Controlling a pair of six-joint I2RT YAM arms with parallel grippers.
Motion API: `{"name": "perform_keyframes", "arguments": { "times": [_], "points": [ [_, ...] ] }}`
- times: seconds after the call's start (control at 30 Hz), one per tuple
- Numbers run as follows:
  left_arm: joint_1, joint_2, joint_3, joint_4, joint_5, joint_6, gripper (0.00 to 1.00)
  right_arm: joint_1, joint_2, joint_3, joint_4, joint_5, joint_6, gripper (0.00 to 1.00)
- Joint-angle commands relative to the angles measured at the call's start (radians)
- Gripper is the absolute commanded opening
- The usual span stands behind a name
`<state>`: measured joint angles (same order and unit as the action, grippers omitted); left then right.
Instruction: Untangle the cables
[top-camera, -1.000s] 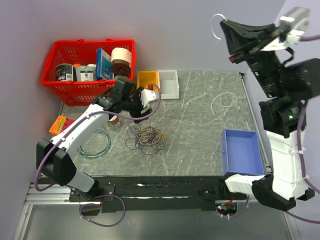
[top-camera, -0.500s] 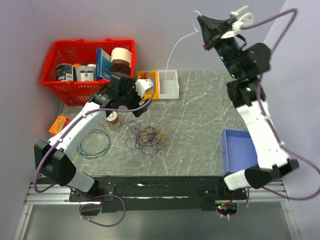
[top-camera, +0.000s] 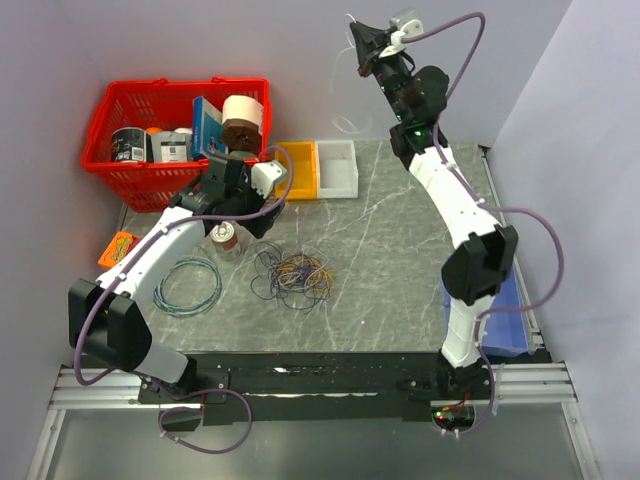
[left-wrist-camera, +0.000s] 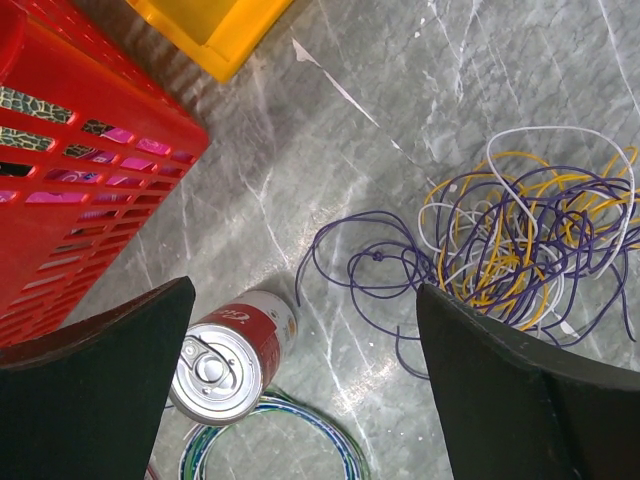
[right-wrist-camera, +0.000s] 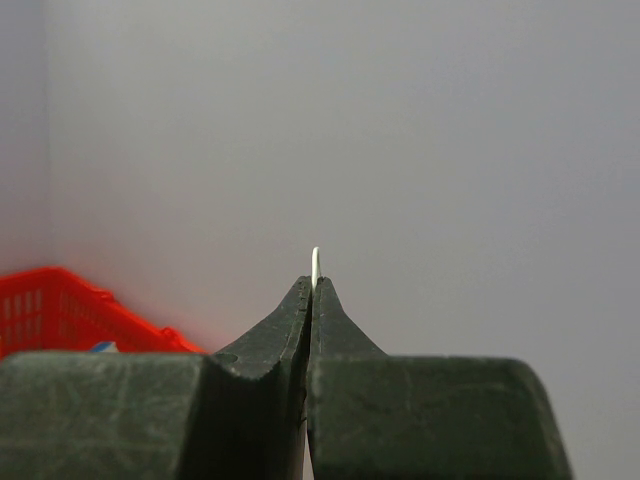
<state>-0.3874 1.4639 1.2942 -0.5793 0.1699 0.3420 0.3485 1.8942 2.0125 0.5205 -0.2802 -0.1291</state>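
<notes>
The cables (top-camera: 292, 275) lie in a tangled heap of purple, yellow and white loops on the grey table; in the left wrist view the heap (left-wrist-camera: 530, 250) is at the right. My left gripper (top-camera: 248, 218) hovers wide open above the table, left of the heap, with nothing between its fingers (left-wrist-camera: 310, 400). My right gripper (top-camera: 362, 40) is raised high against the back wall. It is shut on a thin white cable, whose tip (right-wrist-camera: 316, 260) sticks out above the closed gripper (right-wrist-camera: 312, 287).
A red-and-silver can (left-wrist-camera: 225, 355) lies by a teal-green wire hoop (top-camera: 187, 287). A red basket (top-camera: 185, 85) with goods stands back left, a yellow bin (top-camera: 297, 170) and a white bin (top-camera: 337, 165) beside it. A blue tray (top-camera: 520, 320) sits at the right edge, an orange packet (top-camera: 117, 247) at the left.
The right arm swung left and downward with the white cable pinched in it, holding it off the table. The left gripper drew back to the left and opened wider.
</notes>
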Motion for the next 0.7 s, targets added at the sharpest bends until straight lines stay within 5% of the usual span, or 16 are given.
{"name": "perform_keyframes", "arguments": {
  "times": [0.0,0.67],
  "points": [
    [-0.002,-0.028,0.008,0.026,-0.007,-0.012,0.99,-0.034,0.087,0.136,0.101,0.084,0.029,0.00],
    [0.036,0.000,0.027,0.010,0.028,0.003,0.96,-0.069,0.120,0.023,0.115,0.125,0.055,0.00]
  ]
}}
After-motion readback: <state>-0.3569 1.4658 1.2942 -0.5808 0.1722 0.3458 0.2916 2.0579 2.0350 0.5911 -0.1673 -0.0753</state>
